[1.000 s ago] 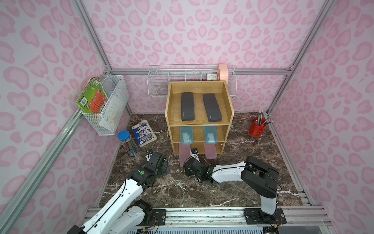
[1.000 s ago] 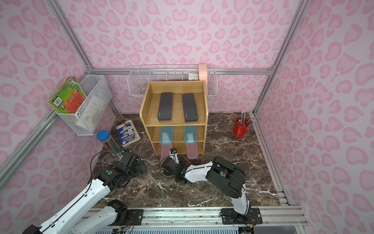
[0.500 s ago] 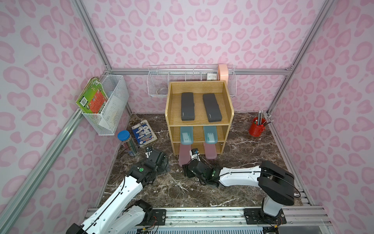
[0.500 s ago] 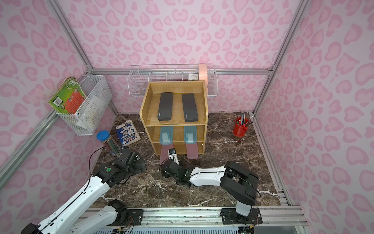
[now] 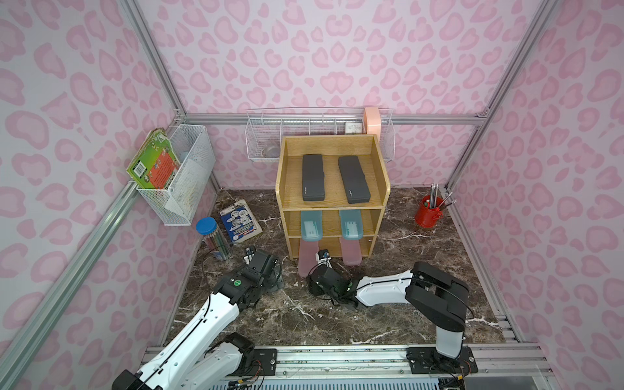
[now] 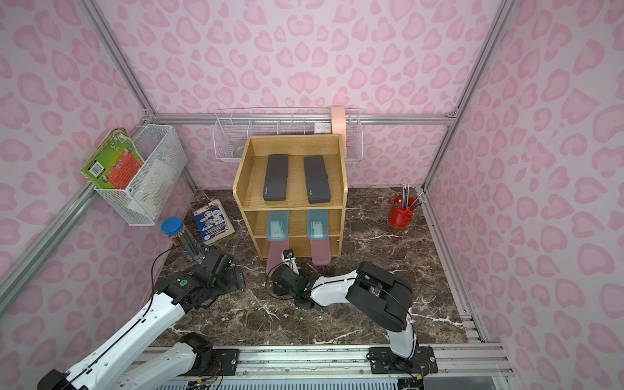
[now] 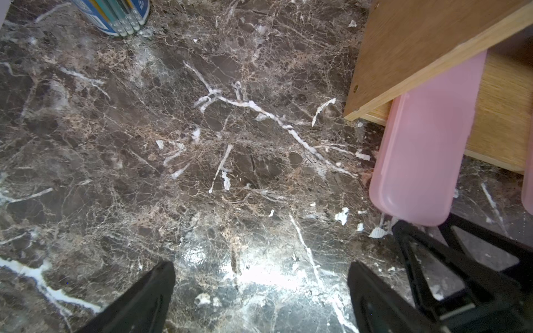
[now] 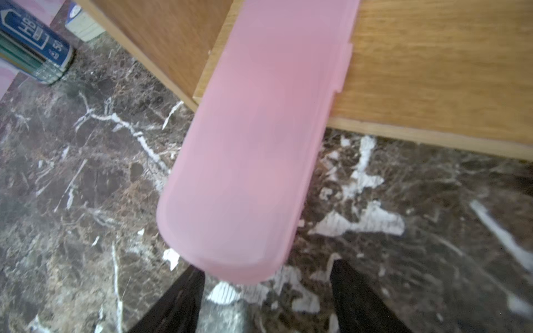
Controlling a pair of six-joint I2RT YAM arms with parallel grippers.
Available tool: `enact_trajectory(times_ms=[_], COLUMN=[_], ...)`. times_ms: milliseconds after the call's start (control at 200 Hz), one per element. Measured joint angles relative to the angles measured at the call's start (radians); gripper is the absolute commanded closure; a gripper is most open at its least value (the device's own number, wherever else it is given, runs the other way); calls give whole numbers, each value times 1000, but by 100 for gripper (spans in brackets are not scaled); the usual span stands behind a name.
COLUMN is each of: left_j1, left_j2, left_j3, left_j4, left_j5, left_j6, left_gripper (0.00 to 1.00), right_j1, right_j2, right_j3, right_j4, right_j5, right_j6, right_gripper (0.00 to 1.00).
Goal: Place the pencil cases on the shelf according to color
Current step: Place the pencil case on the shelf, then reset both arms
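1. Shelf (image 5: pixel 329 146): oak unit with 3 tiers, upper centre of the frame in both top views, standing on the marble top (image 5: pixel 304 324).
2. Top tier: 2 black cases (image 5: pixel 313 177) (image 5: pixel 354 179) lie flat, side by side, not touching.
3. Middle tier: 2 teal cases (image 5: pixel 310 225) (image 5: pixel 351 223), each with its near end past the front edge.
4. Bottom tier: 2 pink cases. The left-hand pink case (image 5: pixel 307 258) sticks out further than the right-hand pink case (image 5: pixel 350 252).
5. My right claw (image 8: pixel 266 274): fingers spread, nothing pinched. The rounded end of the left-hand pink case sits right at my fingertips, and 1 tip is partly hidden behind it. Contact: cannot tell.
6. My left claw (image 7: pixel 261 265): fingers spread wide over bare marble, empty. In both top views it sits lower left of centre, near the end of the left-hand pink case.
7. Pencil tube (image 5: pixel 214 238), blue lid, stands at the left of the shelf. Red cup (image 5: pixel 429 212) stands at the right of the frame.
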Motion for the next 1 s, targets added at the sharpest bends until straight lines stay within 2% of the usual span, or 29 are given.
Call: enact_trajectory(times_ms=[175,305,490,630,760,925,1000], left_j1=[0,0,0,0,0,0,11], left_j2=[12,18,-41,-93,-89,43,118], left_j3=[18,43,35,-5,-59,-93,-103], left_j4=[14,29,56,129,257,467,571], left_j5=[-7,-7,-64,-168,-271,-415,-462], left_j6=[23,53,72,108,191,323,394], left_gripper=[2,2,2,2,2,2,2], right_j1=[6,53,172,179,54,-287,-450], right_j2=[-51,-140,-327,-537,-814,-1258,-1475], right_j3=[13,-66,-193,-285,-425,-702,-812], right_j4=[4,-17,-201,-386,-469,-320,-222], right_j5=[-6,36,195,338,418,429,392], right_j6=[-48,-48,24,114,95,-158,-289], right_gripper=[12,1,1,0,0,0,0])
